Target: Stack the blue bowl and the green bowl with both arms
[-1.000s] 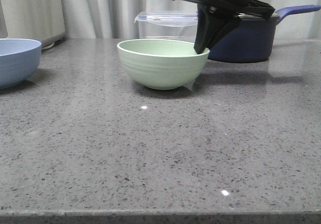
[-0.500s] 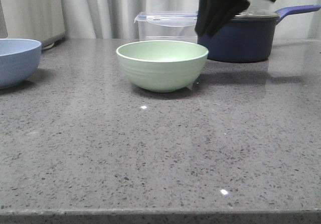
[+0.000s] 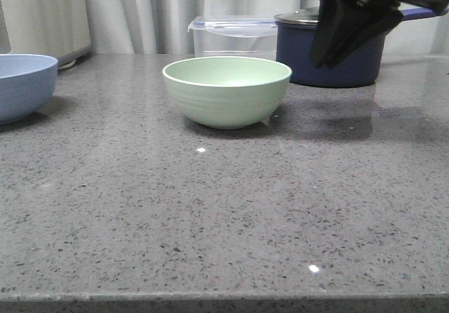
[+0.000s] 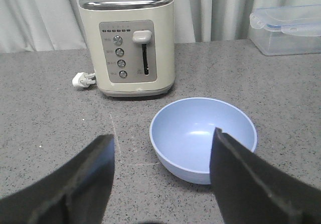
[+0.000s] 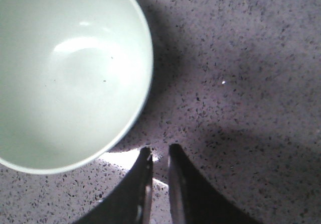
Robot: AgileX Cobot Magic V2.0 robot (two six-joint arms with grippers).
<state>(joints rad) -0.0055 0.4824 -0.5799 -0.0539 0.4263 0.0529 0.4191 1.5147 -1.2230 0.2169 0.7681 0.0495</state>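
Note:
The green bowl (image 3: 226, 92) stands upright and empty on the grey counter, mid-table; it also shows in the right wrist view (image 5: 65, 73). The blue bowl (image 3: 24, 85) stands at the far left edge, and in the left wrist view (image 4: 203, 133) it sits in front of a toaster. My right gripper (image 3: 326, 60) hangs above the counter to the right of the green bowl, apart from it; its fingers (image 5: 159, 151) are a narrow gap apart and hold nothing. My left gripper (image 4: 162, 136) is part open and empty, just short of the blue bowl.
A cream toaster (image 4: 133, 38) with its plug (image 4: 83, 79) stands behind the blue bowl. A clear lidded container (image 3: 235, 36) and a navy lidded saucepan (image 3: 295, 53) stand at the back, behind the green bowl. Curtains hang behind the counter.
My right gripper has left the green bowl's right rim, risen, and moved to the right. The green bowl has settled flat and stays put.

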